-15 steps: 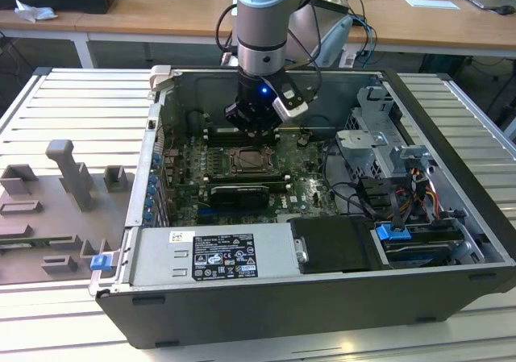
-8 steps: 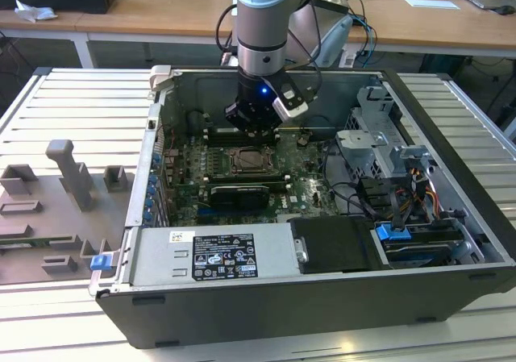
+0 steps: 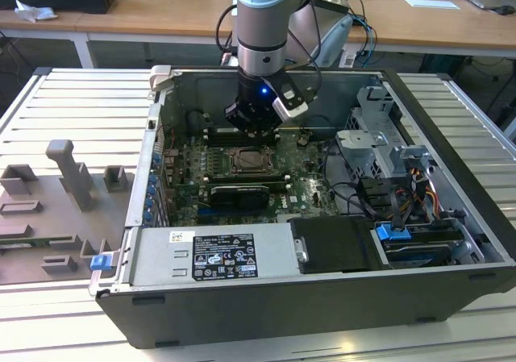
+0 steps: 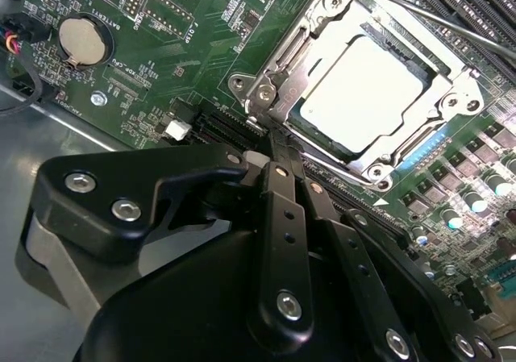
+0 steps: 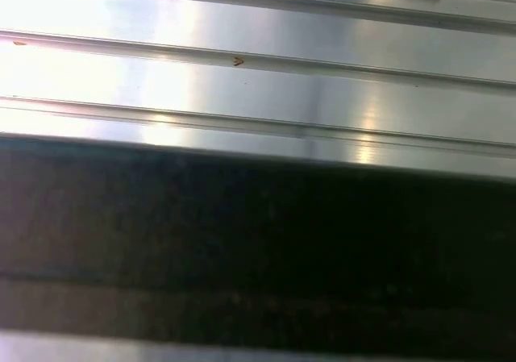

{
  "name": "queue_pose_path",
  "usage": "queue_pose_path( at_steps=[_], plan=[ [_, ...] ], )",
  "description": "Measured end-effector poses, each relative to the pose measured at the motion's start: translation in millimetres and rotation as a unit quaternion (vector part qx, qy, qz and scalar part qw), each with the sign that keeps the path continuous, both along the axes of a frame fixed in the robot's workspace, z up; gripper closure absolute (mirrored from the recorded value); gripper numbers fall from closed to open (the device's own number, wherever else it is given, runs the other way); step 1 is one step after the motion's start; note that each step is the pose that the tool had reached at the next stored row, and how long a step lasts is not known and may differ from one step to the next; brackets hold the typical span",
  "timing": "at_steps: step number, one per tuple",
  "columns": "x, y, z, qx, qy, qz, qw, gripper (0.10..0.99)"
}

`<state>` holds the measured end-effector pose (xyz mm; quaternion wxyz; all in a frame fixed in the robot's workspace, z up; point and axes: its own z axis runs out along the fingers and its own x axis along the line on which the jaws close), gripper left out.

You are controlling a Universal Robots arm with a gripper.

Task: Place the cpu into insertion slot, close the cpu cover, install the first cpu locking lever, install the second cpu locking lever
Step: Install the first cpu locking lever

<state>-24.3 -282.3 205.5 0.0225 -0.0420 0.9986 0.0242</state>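
while one cpu (image 4: 372, 96) sits under one closed cpu cover (image 4: 290, 72), the tool (image 4: 270, 148) fingers stand together.

My gripper (image 4: 278, 148) is matt black plastic with bright metal screws — the cpu (image 4: 364, 93) looks smooth, pale satin metal inside the cpu cover (image 4: 278, 96), shiny steel.

Computer case (image 3: 242, 305) on ribbed table (image 3: 72, 96)
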Motion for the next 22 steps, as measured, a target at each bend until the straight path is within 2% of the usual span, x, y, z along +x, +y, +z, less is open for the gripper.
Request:
queue_pose_path(
  at_steps=[6, 17, 22],
  plan=[
    [0.0, 0.0, -1.2, -0.0089, 0.0001, 0.0, 1.0, 0.98],
    [0.1, 0.4, -5.0, -0.0116, 0.0001, 0.0, 0.9999, 0.98],
    [0.4, 0.7, -3.2, -0.0108, -0.0005, 0.001, 0.9999, 0.98]
  ],
)
